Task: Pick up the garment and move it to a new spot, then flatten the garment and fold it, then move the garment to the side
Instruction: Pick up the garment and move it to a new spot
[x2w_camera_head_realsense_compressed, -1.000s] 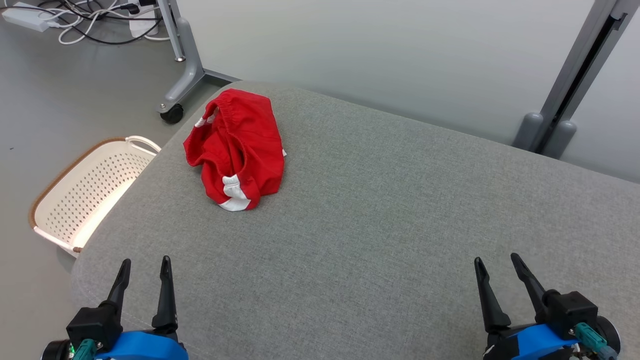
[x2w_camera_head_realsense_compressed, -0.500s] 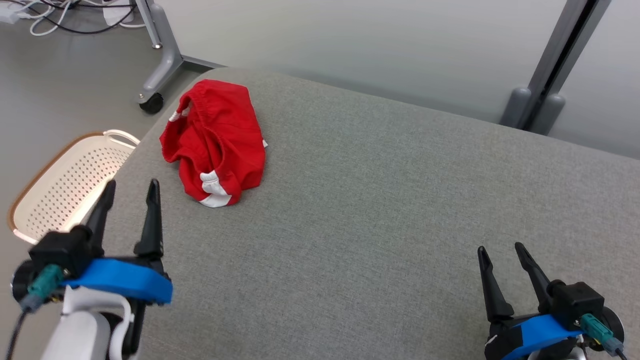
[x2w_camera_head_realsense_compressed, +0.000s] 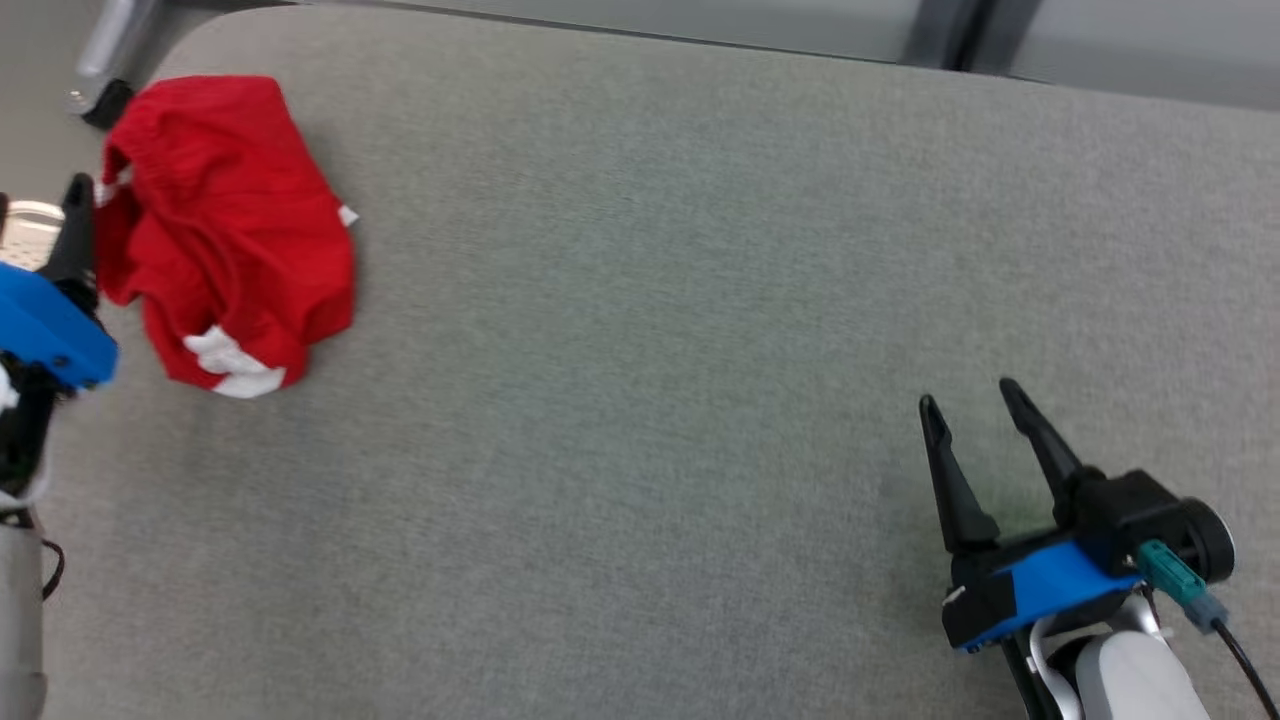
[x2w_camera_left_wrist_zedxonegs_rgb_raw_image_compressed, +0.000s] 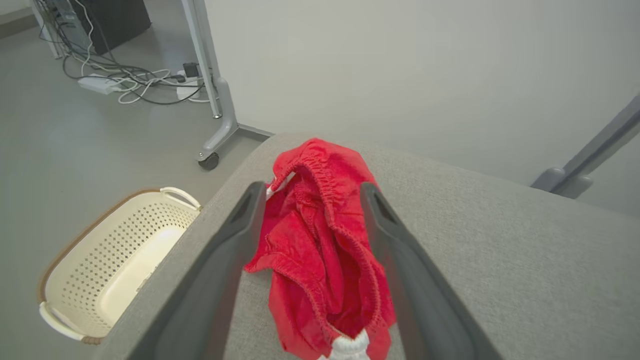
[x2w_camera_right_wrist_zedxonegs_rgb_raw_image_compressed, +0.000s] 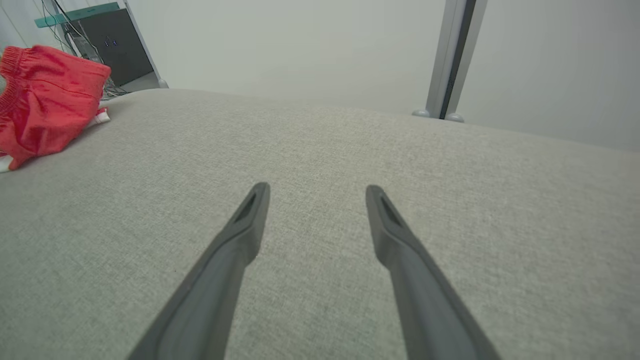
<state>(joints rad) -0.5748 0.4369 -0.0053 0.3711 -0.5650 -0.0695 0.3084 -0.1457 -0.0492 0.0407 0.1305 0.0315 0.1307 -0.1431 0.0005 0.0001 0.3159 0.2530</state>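
Red garment (x2w_camera_left_wrist_zedxonegs_rgb_raw_image_compressed: 320, 250), crumpled, with an elastic waistband and a bit of white trim, sits at the centre of the left wrist view on the grey fabric surface (x2w_camera_left_wrist_zedxonegs_rgb_raw_image_compressed: 500, 250), near that surface's far left corner. It shows between the left gripper (x2w_camera_left_wrist_zedxonegs_rgb_raw_image_compressed: 311, 192) fingers (x2w_camera_left_wrist_zedxonegs_rgb_raw_image_compressed: 240, 235), which are spread wide on either side of it; whether they touch the cloth I cannot tell. A perforated cream basket (x2w_camera_left_wrist_zedxonegs_rgb_raw_image_compressed: 100, 270) stands on the floor at the lower left, just beside the surface's edge. A tangle of cables (x2w_camera_left_wrist_zedxonegs_rgb_raw_image_compressed: 130, 85) lies at the upper left.

Head view: the garment (x2w_camera_head_realsense_compressed: 225, 225) is at the upper left, with one dark left finger (x2w_camera_head_realsense_compressed: 75, 225) at the frame's left edge just beside it. The right gripper (x2w_camera_head_realsense_compressed: 970, 400) is at the lower right, fingers spread and empty, well apart from the garment.

Right wrist view: both fingers (x2w_camera_right_wrist_zedxonegs_rgb_raw_image_compressed: 240, 240) stand apart over bare grey fabric, and the garment (x2w_camera_right_wrist_zedxonegs_rgb_raw_image_compressed: 47, 95) shows at the upper left.
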